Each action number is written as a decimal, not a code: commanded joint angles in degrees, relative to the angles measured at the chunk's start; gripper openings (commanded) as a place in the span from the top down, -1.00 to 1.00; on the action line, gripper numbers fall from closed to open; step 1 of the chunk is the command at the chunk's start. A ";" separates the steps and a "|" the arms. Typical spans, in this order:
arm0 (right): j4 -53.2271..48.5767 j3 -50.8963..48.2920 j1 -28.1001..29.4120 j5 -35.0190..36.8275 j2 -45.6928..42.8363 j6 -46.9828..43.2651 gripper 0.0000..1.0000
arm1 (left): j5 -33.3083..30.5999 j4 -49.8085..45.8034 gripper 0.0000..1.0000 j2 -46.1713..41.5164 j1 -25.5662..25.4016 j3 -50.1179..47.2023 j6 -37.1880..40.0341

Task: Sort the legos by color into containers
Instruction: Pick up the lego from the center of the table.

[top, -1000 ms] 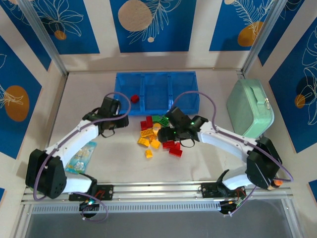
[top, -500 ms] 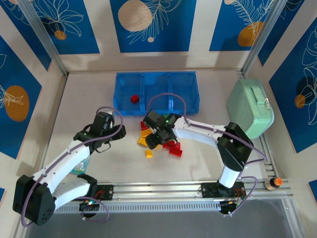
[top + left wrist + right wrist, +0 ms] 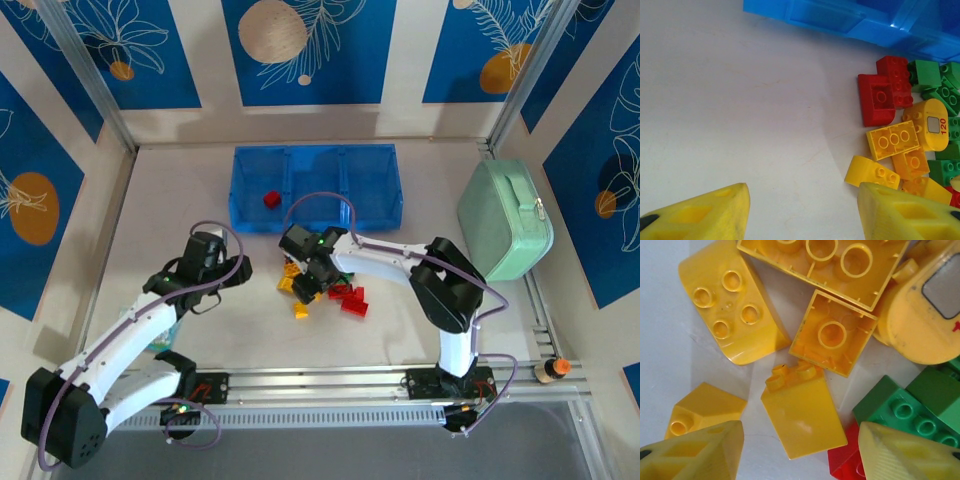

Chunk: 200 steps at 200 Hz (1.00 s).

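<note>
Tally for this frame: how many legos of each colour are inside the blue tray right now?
Red lego: 1, in the left compartment of the tray
Green: 0
Yellow: 0
Total: 1

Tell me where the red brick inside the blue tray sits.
In the top view, the red brick lies alone in the left compartment of the blue tray, beyond the loose legos on the table.

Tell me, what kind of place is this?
Probably a robot lab's test booth, not a playroom. A left arm and right arm are bolted to a metal rail, patterned panels wall it in, and bricks and a tray are set out for sorting.
</note>
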 commanded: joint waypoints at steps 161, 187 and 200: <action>-6.27 9.25 -7.31 4.21 -9.04 0.58 0.33 | 1.46 0.02 -0.18 -0.97 -0.60 -0.22 -0.44; -8.17 13.81 -14.76 6.88 -9.51 3.34 0.33 | 1.27 -0.54 -0.18 -1.19 -1.12 -0.10 0.24; -9.23 16.06 -19.25 6.43 -8.39 5.02 0.34 | 0.54 -1.10 -0.18 -1.51 -1.69 -0.31 0.29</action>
